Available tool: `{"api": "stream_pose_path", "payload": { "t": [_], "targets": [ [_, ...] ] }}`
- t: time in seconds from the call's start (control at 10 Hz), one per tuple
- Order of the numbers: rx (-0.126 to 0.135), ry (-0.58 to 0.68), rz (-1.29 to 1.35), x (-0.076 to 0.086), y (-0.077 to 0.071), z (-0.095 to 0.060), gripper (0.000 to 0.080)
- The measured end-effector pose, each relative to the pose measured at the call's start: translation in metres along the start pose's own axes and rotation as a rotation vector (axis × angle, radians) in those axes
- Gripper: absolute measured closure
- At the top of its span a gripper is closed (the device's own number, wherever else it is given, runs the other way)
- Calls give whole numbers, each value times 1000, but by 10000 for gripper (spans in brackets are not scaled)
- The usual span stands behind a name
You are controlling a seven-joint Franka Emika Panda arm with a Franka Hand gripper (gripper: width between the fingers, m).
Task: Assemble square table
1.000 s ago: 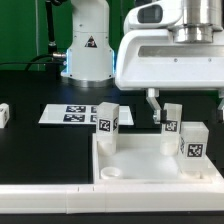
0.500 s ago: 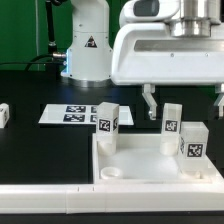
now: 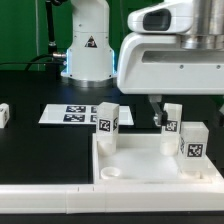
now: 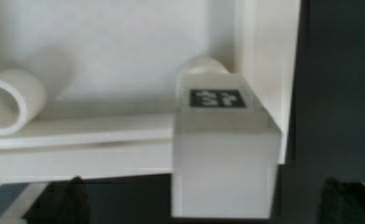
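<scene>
The square table's white slab (image 3: 135, 168) lies at the front with its rim up. Three tagged white legs stand on it: one at its left corner (image 3: 108, 118) and two on the exterior view's right (image 3: 172, 120) (image 3: 193, 140). My gripper (image 3: 188, 110) hangs open just above the two right legs, and its left finger (image 3: 155, 111) is beside the farther of them. In the wrist view a tagged leg (image 4: 221, 150) stands between my dark fingers (image 4: 63, 200) with a gap on each side, gripper (image 4: 205, 205). A round socket (image 4: 8, 100) shows in the slab (image 4: 108, 55).
The marker board (image 3: 70, 113) lies behind the slab. Another white leg (image 3: 4, 113) sits at the exterior view's left edge. A long white bar (image 3: 50, 200) runs along the front. The arm's base (image 3: 85, 50) stands at the back.
The gripper came down a little over the right-hand legs. It stayed open. The legs and slab did not move.
</scene>
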State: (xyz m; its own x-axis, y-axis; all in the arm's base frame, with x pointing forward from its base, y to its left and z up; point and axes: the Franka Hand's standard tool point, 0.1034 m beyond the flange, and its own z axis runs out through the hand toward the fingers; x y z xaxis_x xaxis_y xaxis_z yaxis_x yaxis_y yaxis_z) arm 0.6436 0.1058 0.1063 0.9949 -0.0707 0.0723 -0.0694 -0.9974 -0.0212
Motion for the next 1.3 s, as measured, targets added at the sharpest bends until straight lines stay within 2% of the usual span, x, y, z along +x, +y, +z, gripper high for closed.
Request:
{"api": "stream_pose_path", "payload": {
  "t": [0.4, 0.6, 0.7, 0.8, 0.9, 1.0, 1.3],
  "targets": [
    [-2, 5, 0, -3, -5, 15, 150],
    [-4, 3, 5, -4, -5, 17, 150],
    [-4, 4, 5, -4, -5, 17, 273],
    [-4, 3, 5, -4, -5, 17, 434],
    [-4, 3, 5, -4, -5, 17, 434],
    [-3, 4, 11, -4, -5, 17, 514],
    [-3, 4, 35, -4, -5, 17, 514]
  ]
}}
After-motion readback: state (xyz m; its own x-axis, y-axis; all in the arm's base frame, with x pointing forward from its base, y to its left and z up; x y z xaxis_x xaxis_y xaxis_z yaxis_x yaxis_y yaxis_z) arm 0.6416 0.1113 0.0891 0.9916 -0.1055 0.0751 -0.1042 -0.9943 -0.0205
